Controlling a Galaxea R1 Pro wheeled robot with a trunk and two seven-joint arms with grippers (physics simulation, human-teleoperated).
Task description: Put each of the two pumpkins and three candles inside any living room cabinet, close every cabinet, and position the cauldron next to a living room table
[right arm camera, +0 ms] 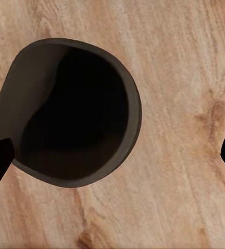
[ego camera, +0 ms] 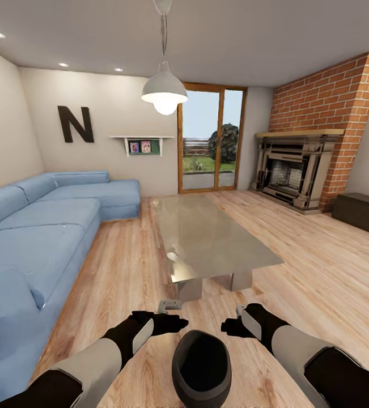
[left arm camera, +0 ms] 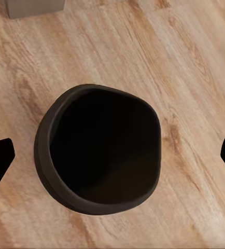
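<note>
Cauldron (ego camera: pixel 201 368) sits on wood floor (ego camera: pixel 320 272) just in front of glass table (ego camera: pixel 207 238), between left gripper (ego camera: pixel 170 324) and right gripper (ego camera: pixel 232 327), both open, holding nothing.

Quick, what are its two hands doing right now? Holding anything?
Left gripper: open, holding nothing, above the black cauldron on the floor.
Right gripper: open, holding nothing, also over the cauldron.
</note>
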